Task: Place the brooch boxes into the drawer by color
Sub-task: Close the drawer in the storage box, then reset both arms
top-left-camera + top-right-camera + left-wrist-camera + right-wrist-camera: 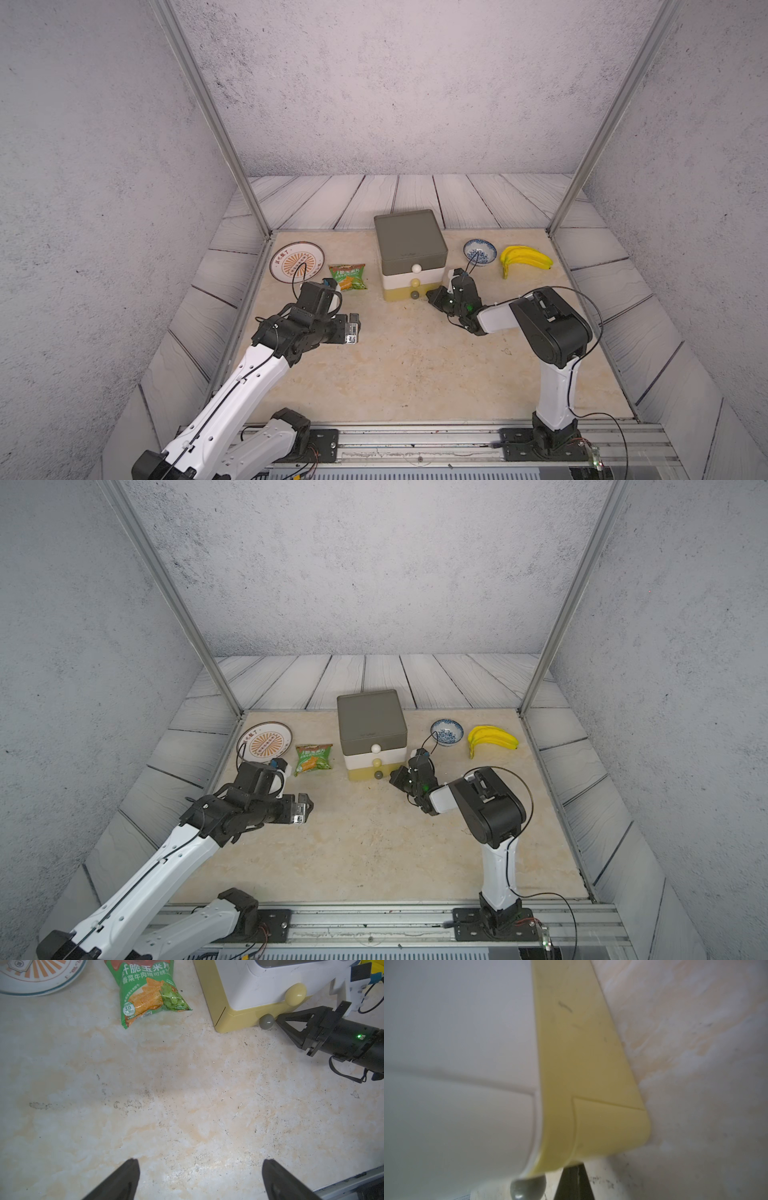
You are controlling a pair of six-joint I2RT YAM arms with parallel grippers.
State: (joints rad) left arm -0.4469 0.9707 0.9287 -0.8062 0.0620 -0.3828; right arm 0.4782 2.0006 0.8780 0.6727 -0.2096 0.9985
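The drawer [409,241] [370,721] stands mid-table at the back: a small chest with a grey, a white and a yellow level, all three pushed in. My right gripper [430,296] [392,777] [278,1018] [576,1169] is shut with nothing in it. Its tip rests at the yellow front, right beside the grey knob [414,294] [266,1021] [527,1188]. My left gripper [353,328] [303,808] [199,1160] hangs open and empty over bare tabletop, left of the chest. No brooch boxes show in any view.
A green snack packet [349,277] [149,991] lies left of the chest, beside a patterned plate [296,262]. A blue-and-white bowl [479,251] and a bunch of bananas [524,258] sit at the back right. Metal frame posts and a front rail [415,444] bound the table.
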